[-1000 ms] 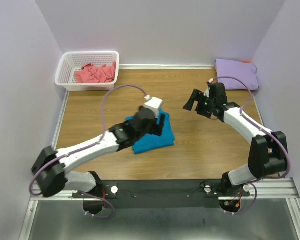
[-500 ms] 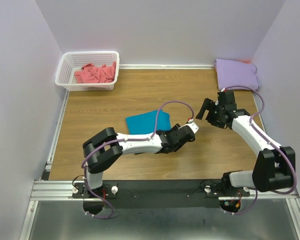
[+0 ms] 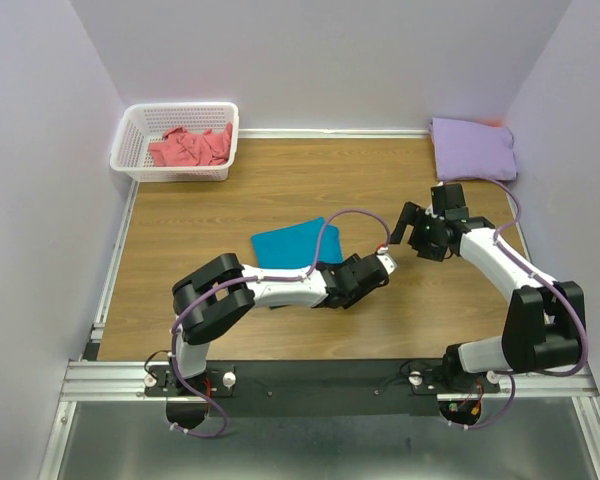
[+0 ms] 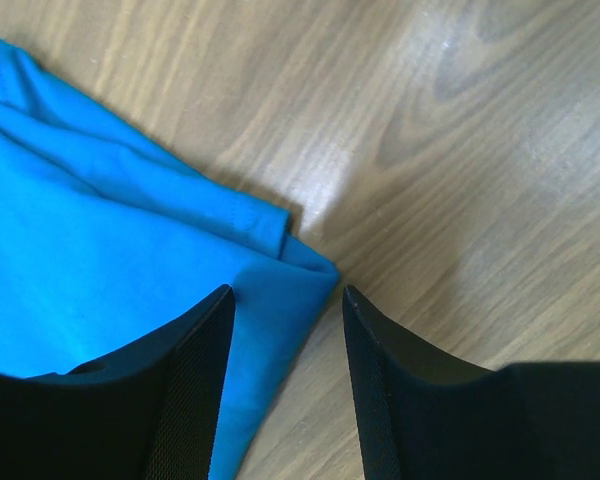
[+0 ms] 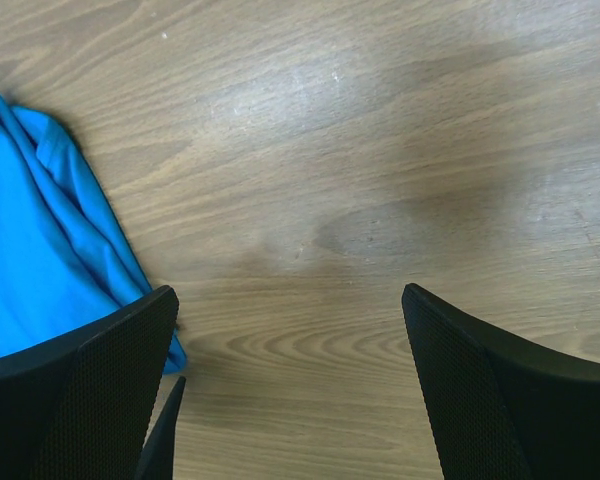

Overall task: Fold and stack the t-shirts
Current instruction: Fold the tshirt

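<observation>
Corner of teal-blue shirt [image 3: 285,243] between left fingers

Left gripper [image 4: 285,295] half spread, straddling the folded shirt's corner mid-table; contact unclear. Right gripper [image 5: 288,292] spread wide over the table [image 5: 380,150], just beside the shirt's edge.

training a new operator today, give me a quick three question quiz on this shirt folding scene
1. True or false: the coral-pink t-shirt lies in the white basket.
2. Which shirt's corner lies between the open jaws of the left gripper? A lavender, B teal-blue, C coral-pink.
3. Fill in: the lavender t-shirt lies folded at the far ____ corner of the table.
Key: 1 true; 2 B, the teal-blue t-shirt; 3 right.
</observation>
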`<state>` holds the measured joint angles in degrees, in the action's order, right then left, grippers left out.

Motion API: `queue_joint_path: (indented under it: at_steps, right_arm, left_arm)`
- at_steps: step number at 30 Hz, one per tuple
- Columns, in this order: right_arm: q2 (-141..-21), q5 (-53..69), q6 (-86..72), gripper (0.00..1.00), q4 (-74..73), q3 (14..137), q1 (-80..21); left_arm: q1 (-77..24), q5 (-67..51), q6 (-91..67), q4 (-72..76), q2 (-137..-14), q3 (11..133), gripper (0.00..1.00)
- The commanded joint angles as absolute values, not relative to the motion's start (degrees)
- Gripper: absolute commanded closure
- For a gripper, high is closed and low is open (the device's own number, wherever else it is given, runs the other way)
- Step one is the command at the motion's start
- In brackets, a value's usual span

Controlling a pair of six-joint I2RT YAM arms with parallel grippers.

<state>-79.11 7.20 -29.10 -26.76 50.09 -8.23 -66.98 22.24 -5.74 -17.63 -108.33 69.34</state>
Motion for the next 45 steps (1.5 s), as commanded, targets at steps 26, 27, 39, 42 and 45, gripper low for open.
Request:
queue_joint_path:
  at_steps: [26,27,39,42,45]
  right_arm:
    - [-93.07,38.32,-40.16,0.05,-9.15,49.74,-9.75]
    - [-94.29,38.58,-41.30,0.05,-7.84,50.18,-10.80]
    - [-109.06,37.97,-47.81,0.08,-0.53,56.77,-22.57]
    - [-113.10,37.62,-48.34,0.12,1.58,59.67,-24.78]
    - [-115.22,36.65,-48.34,0.18,1.76,62.30,-27.41]
  left_arm:
    - [-67.15,23.82,-9.23,-0.26,-94.23,51.86,1.00]
    - [-67.24,23.91,-9.14,-0.18,-93.61,51.33,1.00]
    - [-67.15,24.61,-10.02,2.46,-88.51,48.52,1.00]
    - [-67.15,24.78,-10.37,3.07,-87.98,48.16,1.00]
    - [-67.15,24.44,-10.81,3.51,-87.80,48.34,1.00]
